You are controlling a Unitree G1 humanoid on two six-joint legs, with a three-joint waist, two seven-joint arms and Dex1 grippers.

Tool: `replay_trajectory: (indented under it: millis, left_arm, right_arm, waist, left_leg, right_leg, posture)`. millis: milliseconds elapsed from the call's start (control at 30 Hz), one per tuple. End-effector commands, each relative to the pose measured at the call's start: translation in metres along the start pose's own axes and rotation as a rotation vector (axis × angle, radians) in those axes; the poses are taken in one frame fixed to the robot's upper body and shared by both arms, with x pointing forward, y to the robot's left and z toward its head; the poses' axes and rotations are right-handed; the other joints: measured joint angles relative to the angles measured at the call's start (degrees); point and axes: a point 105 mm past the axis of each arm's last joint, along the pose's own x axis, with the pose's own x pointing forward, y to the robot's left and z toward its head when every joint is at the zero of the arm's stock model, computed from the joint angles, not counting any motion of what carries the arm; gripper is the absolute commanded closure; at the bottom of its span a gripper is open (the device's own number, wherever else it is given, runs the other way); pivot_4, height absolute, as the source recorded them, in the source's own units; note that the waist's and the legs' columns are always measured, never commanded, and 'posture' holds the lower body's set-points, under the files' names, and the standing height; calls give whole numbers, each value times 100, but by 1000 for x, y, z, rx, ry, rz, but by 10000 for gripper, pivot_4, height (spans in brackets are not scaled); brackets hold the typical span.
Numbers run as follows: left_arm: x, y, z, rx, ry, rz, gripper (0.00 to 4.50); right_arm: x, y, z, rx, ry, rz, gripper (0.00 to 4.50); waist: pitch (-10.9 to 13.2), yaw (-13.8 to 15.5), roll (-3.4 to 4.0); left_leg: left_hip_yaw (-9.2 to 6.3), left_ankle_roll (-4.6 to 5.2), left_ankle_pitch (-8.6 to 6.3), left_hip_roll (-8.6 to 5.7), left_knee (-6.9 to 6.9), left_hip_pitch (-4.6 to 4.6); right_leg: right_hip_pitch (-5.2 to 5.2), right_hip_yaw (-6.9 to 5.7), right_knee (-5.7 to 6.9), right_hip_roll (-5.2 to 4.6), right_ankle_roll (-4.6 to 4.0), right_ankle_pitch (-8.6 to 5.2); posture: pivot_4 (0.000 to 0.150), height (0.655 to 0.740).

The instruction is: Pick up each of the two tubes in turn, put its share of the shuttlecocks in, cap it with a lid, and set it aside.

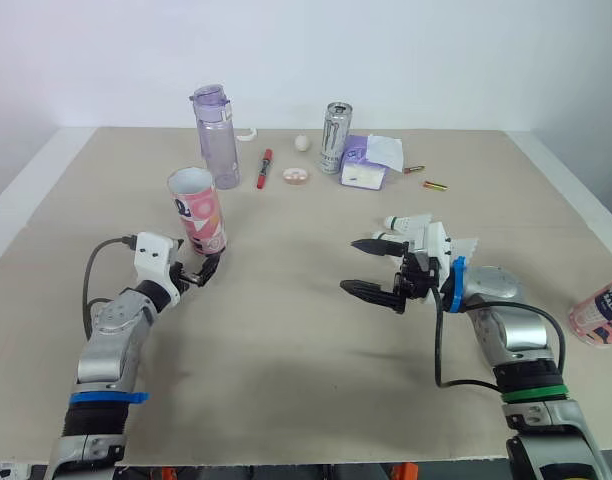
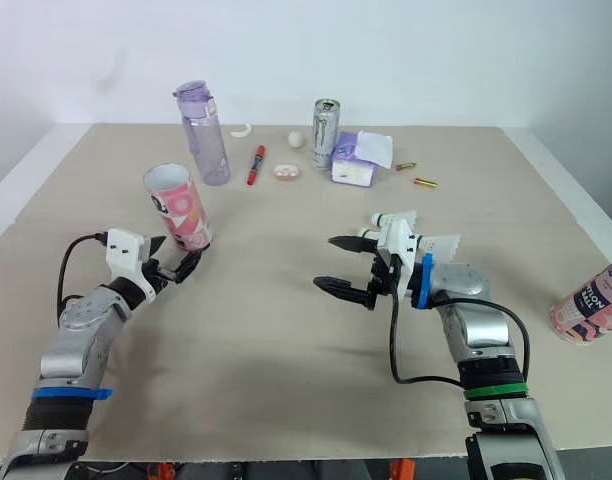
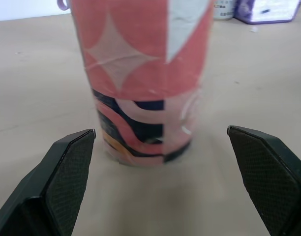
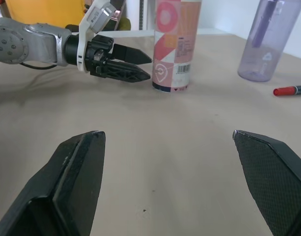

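A pink patterned tube (image 1: 198, 208) stands upright with its top open on the left of the table. My left gripper (image 1: 198, 268) is open right at the tube's base, a finger on either side (image 3: 67, 169), not touching it. The same tube (image 3: 143, 78) stands close between those fingers in the left wrist view. My right gripper (image 1: 349, 265) is open and holds nothing at mid-table. White shuttlecocks (image 1: 408, 221) lie just behind it, partly hidden by the hand. A second pink tube (image 1: 601, 310) stands upright at the right edge.
Along the back stand a clear purple bottle (image 1: 215, 135), a drinks can (image 1: 335, 137) and a purple tissue pack (image 1: 366, 163). A red marker (image 1: 264, 168), a small round piece (image 1: 296, 176), a white ball (image 1: 302, 143) and a curved white piece (image 1: 248, 133) lie there too.
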Motion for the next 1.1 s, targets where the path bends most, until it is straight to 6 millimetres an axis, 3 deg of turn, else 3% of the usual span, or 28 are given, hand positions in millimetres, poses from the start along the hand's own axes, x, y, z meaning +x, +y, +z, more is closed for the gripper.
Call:
replay_trajectory:
  millis: [33, 1100]
  left_arm:
    - [6, 8, 13, 19, -42, 14, 0]
    - [63, 10, 14, 41, 27, -161, 0]
  right_arm:
    - [1, -4, 10, -48, -15, -6, 489]
    - [4, -3, 12, -57, -14, -20, 489]
  waist:
    - [0, 0, 0]
    - [0, 0, 0]
  left_leg:
    - [0, 0, 0, 0, 0, 0]
    - [-1, -1, 0, -1, 0, -6]
  right_leg:
    - [0, 0, 0, 0, 0, 0]
    - [-3, 1, 0, 3, 1, 1]
  posture:
    - [1500, 7400]
    - [1500, 7400]
